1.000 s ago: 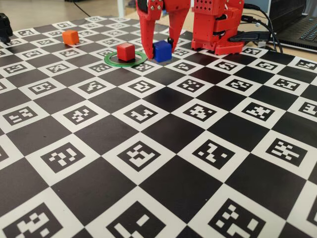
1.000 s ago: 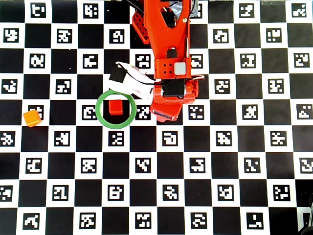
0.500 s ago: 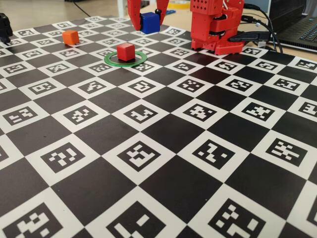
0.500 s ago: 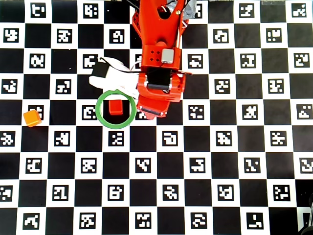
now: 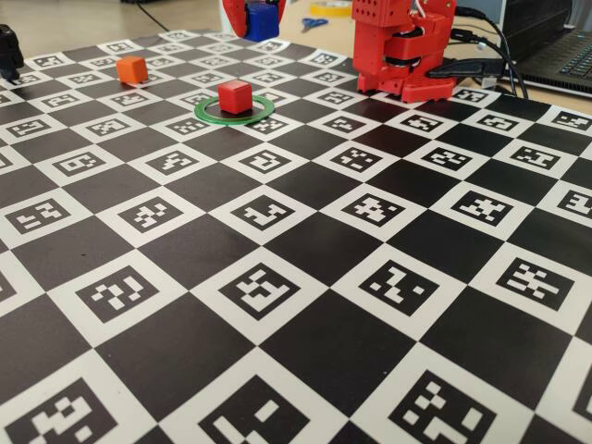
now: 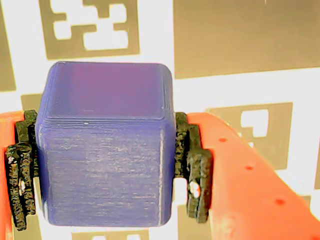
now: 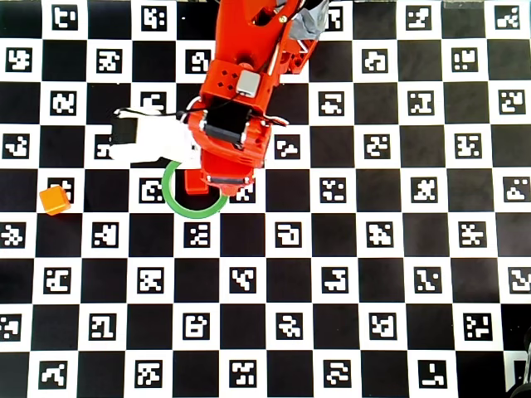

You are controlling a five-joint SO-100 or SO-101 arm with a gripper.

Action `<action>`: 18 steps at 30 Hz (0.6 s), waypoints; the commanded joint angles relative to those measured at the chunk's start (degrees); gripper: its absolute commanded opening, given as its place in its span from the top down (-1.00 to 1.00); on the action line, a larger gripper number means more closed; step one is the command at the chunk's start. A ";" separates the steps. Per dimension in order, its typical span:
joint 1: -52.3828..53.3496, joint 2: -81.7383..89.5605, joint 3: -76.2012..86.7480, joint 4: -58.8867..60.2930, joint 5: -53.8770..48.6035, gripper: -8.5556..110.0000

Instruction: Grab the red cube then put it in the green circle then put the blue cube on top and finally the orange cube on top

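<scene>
The red cube (image 5: 235,96) sits inside the green circle (image 5: 231,121) on the checkered mat. In the fixed view my gripper (image 5: 262,18) is behind the ring, raised above the mat, and shut on the blue cube (image 5: 263,20). In the wrist view the blue cube (image 6: 105,150) fills the space between the black pads (image 6: 195,170) of my gripper (image 6: 105,170). The orange cube (image 5: 131,69) lies on the mat to the left of the ring, apart from it. In the overhead view the arm hides the blue cube and part of the green circle (image 7: 195,214); the orange cube (image 7: 55,200) is at the left.
The red arm's base (image 5: 402,46) stands at the back right of the mat. A black object (image 5: 7,51) sits at the far left edge, and a laptop (image 5: 564,55) and cables lie behind the base.
</scene>
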 commanded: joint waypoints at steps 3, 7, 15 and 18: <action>3.69 4.39 -2.37 -4.66 -5.36 0.80; 5.71 3.16 -1.67 -6.33 -8.88 0.80; 9.05 0.70 0.70 -9.05 -13.62 0.80; 9.67 0.09 2.29 -10.63 -14.41 0.80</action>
